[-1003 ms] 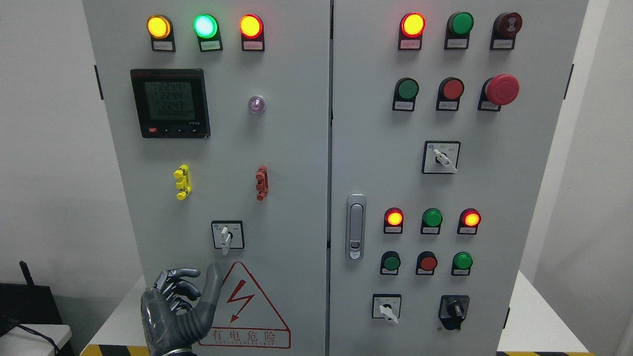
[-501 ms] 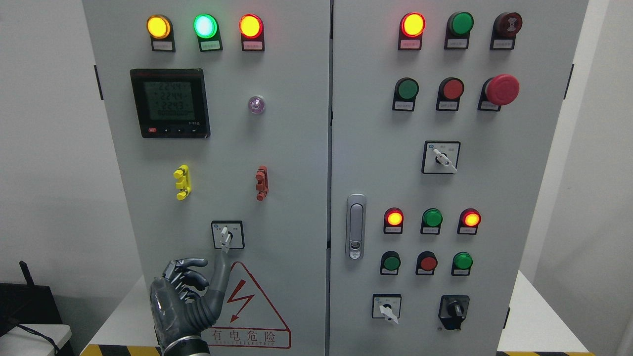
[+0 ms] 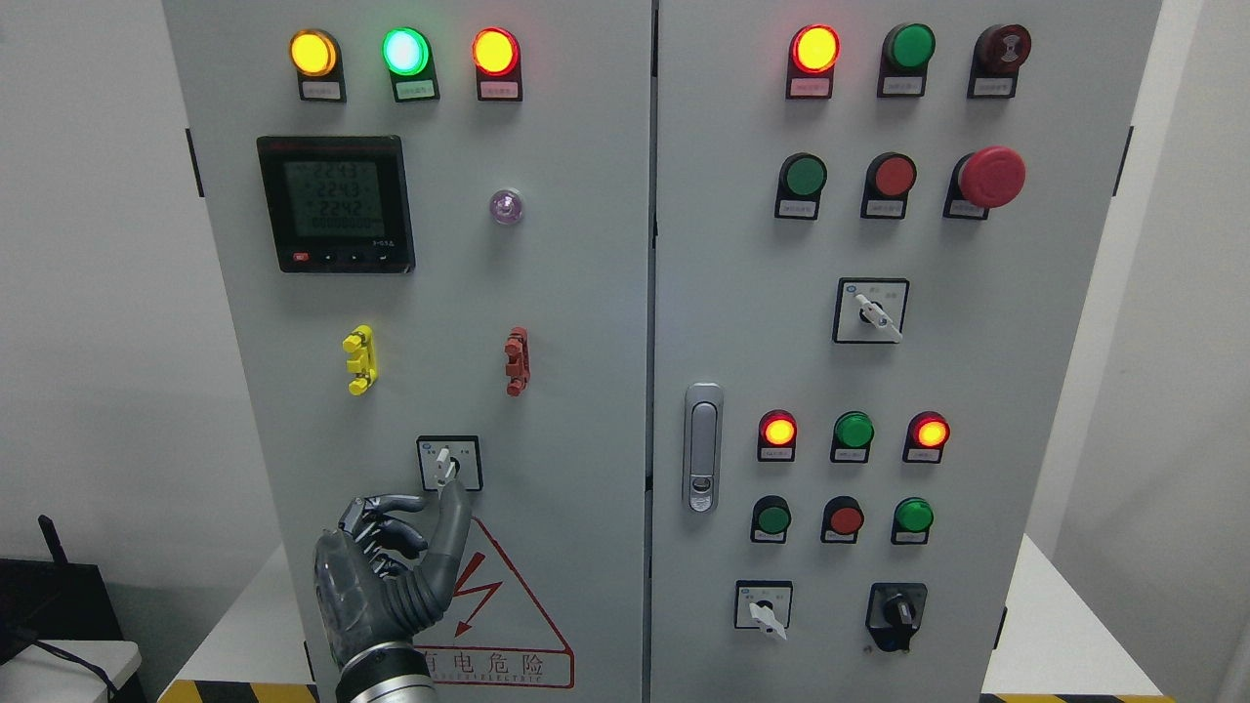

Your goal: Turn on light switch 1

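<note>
Left hand (image 3: 386,576) came in from the lower left, dark grey, raised in front of the left door of the grey cabinet (image 3: 586,293). Its fingers (image 3: 391,522) were curled loosely inward and grasped nothing; the thumb (image 3: 451,532) stood extended upward. The rotary light switch (image 3: 448,463), a white lever on a black-framed square plate, sat directly above the thumb tip, the tip reaching the lower end of the lever; whether it actually touched could not be told. Lever pointed roughly downward, slightly tilted. The red-bordered warning triangle (image 3: 508,605) with lightning bolt lay just right of the hand, partly covered by it. Well above the fingers: a yellow clip (image 3: 359,359) and a red clip (image 3: 517,361), higher still the digital meter (image 3: 336,203) with lit display, and at the top three lit lamps, yellow (image 3: 313,53), green (image 3: 405,51), red (image 3: 495,51). Far to the right of the fingers, on the right door, a door handle (image 3: 702,447) and a red mushroom button (image 3: 991,177). Right hand not seen.
</note>
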`<act>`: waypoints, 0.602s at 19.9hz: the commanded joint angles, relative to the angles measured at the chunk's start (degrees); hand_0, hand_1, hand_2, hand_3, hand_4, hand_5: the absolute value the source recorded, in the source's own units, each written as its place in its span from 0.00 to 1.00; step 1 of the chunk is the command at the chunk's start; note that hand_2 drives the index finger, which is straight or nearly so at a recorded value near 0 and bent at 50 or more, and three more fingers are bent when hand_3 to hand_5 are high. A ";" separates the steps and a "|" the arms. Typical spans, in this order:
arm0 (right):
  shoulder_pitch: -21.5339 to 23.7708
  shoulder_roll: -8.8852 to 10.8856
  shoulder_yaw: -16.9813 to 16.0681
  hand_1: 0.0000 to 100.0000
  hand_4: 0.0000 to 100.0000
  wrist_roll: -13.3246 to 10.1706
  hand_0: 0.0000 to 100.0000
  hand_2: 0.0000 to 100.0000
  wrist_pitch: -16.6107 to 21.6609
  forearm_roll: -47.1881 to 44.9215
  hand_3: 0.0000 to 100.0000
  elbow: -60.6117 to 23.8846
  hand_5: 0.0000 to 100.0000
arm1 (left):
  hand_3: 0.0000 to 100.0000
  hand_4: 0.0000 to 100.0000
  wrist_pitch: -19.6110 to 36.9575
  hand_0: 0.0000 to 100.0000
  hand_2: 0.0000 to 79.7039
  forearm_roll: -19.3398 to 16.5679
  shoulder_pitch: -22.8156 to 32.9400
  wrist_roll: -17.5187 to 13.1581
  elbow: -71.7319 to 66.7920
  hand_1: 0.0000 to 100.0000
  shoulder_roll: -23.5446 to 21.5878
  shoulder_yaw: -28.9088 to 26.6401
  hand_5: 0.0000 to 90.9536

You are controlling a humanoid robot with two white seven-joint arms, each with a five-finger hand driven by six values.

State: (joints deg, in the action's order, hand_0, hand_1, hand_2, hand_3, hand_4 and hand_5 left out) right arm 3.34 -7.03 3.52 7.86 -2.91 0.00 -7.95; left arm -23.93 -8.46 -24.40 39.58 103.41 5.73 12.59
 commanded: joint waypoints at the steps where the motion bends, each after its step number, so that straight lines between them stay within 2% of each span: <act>1: 0.00 0.00 0.00 0.39 0.00 0.05 0.12 0.00 0.01 -1.06 0.00 0.04 0.00 | 0.88 0.85 -1.56 0.09 0.70 0.02 -1.44 0.15 -0.84 0.61 0.33 0.68 0.98; 12: 0.00 0.00 0.00 0.39 0.00 0.05 0.12 0.00 0.01 -0.97 0.00 -0.04 0.00 | 0.88 0.85 -4.11 0.10 0.71 -0.07 -2.41 0.15 -0.75 0.59 0.42 0.59 0.98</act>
State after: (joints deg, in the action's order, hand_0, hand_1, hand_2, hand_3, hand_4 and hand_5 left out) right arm 3.34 -7.03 3.52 7.85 -2.91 0.00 -7.94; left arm -27.26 -8.48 -26.14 39.74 102.91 5.98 13.03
